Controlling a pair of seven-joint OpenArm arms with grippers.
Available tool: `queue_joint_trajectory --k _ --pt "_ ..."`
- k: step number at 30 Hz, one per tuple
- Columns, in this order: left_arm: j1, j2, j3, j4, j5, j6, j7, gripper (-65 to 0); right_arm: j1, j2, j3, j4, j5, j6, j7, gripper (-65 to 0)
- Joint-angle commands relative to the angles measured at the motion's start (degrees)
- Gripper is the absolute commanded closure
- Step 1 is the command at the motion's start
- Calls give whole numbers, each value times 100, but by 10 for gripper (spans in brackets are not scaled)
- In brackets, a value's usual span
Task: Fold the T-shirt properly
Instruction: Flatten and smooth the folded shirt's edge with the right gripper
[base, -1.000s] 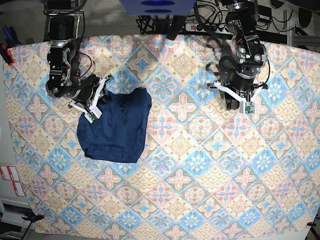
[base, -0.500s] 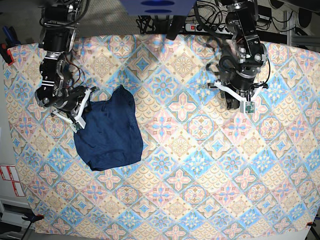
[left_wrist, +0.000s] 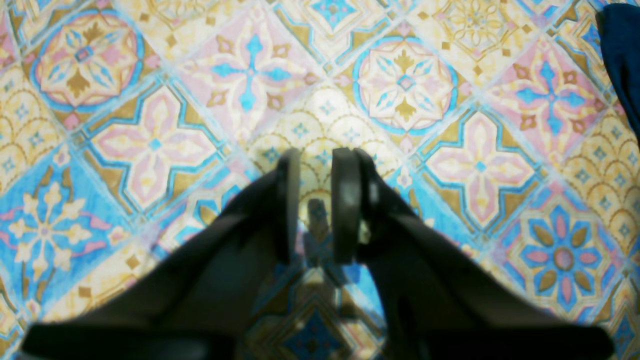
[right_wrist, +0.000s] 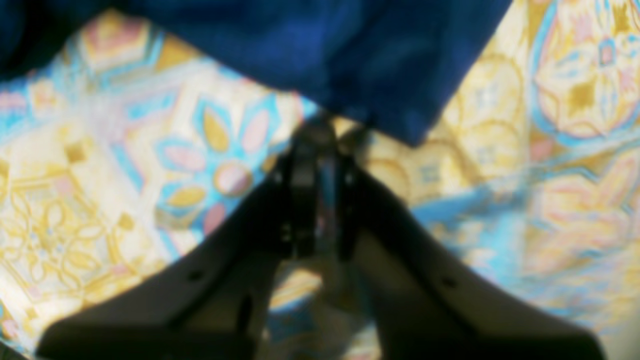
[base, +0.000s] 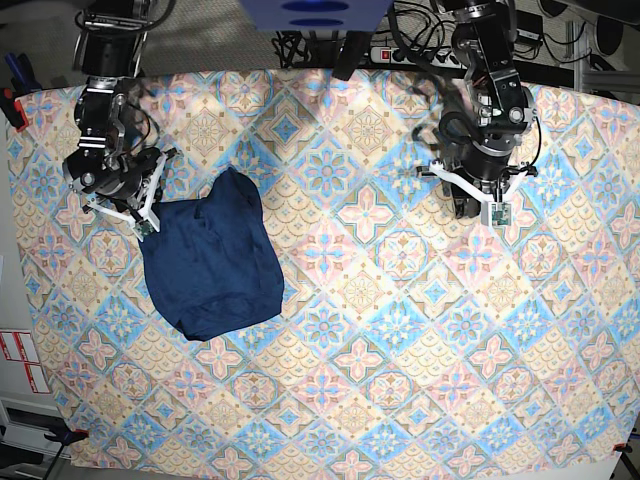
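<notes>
The T-shirt (base: 210, 265) is a dark navy bundle lying on the patterned tablecloth (base: 370, 330), left of centre in the base view. My right gripper (base: 143, 222) sits at its upper-left corner. In the blurred right wrist view the fingertips (right_wrist: 305, 150) stand close together, pinching the edge of the navy fabric (right_wrist: 350, 50). My left gripper (base: 478, 212) hovers far off over bare cloth at the right. Its fingers (left_wrist: 345, 200) stand a narrow gap apart with nothing between them. A sliver of the T-shirt (left_wrist: 622, 50) shows at that view's top-right corner.
A power strip (base: 405, 55) and cables lie along the table's back edge. A red clamp (base: 10, 105) holds the cloth at the left edge. White labels (base: 20, 360) are stuck beside the table's left side.
My right gripper has moved left in the base view, dragging the shirt's corner with it. The shirt has slid left and turned. The left arm has stayed still.
</notes>
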Motion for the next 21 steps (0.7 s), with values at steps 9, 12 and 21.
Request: queue_joint_trajectory --k 9,12,21 --pt "-20 -9 4 100 -48 -9 -120 -107 -882 48 -70 1592 111 -23 111 -63" --pt "-29 -9 4 100 -48 -9 -120 -107 -1014 -75 -404 1926 111 -23 -100 -63" --pt "-20 -9 4 100 -48 -9 -120 -107 -873 -339 -1327 2023 120 -23 -206 -63"
